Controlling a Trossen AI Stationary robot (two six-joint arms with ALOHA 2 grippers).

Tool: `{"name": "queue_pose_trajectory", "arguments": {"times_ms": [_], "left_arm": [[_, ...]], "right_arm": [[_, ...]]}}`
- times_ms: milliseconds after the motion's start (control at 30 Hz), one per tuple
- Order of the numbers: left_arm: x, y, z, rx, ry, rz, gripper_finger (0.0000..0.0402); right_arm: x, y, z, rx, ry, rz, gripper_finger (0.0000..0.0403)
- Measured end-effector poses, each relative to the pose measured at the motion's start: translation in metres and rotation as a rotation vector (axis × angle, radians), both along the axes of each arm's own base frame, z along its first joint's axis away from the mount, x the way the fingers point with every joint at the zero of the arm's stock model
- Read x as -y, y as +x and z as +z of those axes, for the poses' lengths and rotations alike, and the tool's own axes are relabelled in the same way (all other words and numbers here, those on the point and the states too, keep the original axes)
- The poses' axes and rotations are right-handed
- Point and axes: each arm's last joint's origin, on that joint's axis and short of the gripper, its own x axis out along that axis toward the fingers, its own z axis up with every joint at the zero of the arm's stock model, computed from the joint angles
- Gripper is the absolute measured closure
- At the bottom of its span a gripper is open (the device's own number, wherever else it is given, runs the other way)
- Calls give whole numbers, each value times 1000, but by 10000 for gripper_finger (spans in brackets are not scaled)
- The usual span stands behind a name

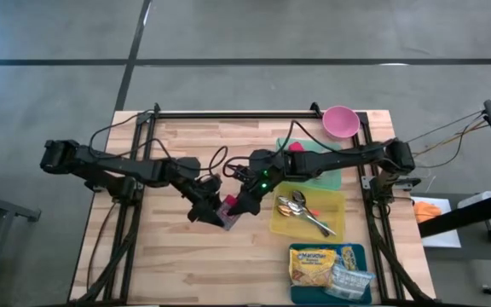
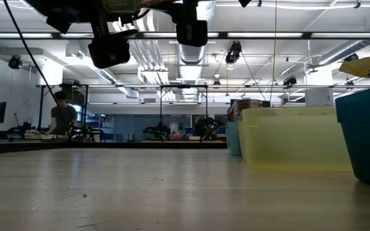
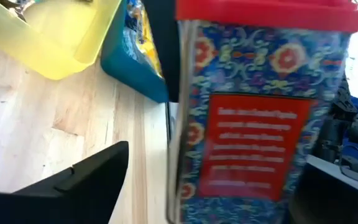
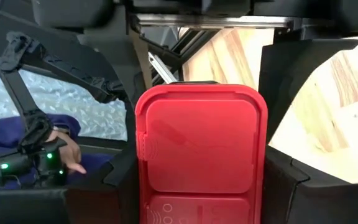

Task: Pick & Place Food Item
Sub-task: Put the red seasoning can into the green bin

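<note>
A box-shaped food container with a red lid [image 4: 201, 134] and a blue flowered label [image 3: 253, 124] hangs over the middle of the table [image 1: 228, 208]. My right gripper [image 4: 201, 186] comes from the table's right and is shut on it at the lid end. My left gripper [image 3: 210, 193] comes from the table's left and is open. Its fingers [image 3: 79, 180] stand on either side of the container's body, with a gap showing. In the low view both grippers [image 2: 111, 48] are high above the tabletop. My right gripper pinches the container between its two fingers [image 4: 284, 168], one on each side wall right at the red lid's edge [image 4: 260, 155]. The fingers slant down from the table's right. The lid faces back toward the wrist, and the container is lifted clear of the table.
A yellow tray [image 1: 335, 200] holding spoons lies right of the grippers. A teal tray [image 1: 301, 290] with food packets is at the near right. A green tray [image 1: 326, 177] and a pink bowl [image 1: 340, 121] are at the far right. Bare wood lies to the left and in front.
</note>
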Motion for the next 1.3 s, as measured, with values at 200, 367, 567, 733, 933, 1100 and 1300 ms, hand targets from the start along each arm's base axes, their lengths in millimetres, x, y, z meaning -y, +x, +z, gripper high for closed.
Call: {"name": "queue_pose_trajectory", "arguments": {"times_ms": [200, 367, 567, 733, 933, 1100, 1300], "left_arm": [[-3, 0, 0, -14, -18, 21, 48], [-4, -1, 6, 27, -19, 19, 77], [-4, -10, 22, 108, -11, 20, 98], [-4, -21, 37, 231, 55, -17, 103], [-4, -44, 63, 441, 165, -33, 103], [-6, -64, 80, 555, 230, -16, 103], [-7, -76, 88, 623, 285, -7, 103]], "right_arm": [[3, -4, 5, -14, 8, -34, 195], [10, -14, 12, -51, -27, -86, 195], [18, -31, 28, -66, -73, -137, 195], [31, -52, 43, -106, -135, -232, 195], [41, -83, 58, -180, -215, -313, 195], [47, -120, 66, -334, -302, -391, 195], [52, -157, 74, -467, -358, -495, 195]]}}
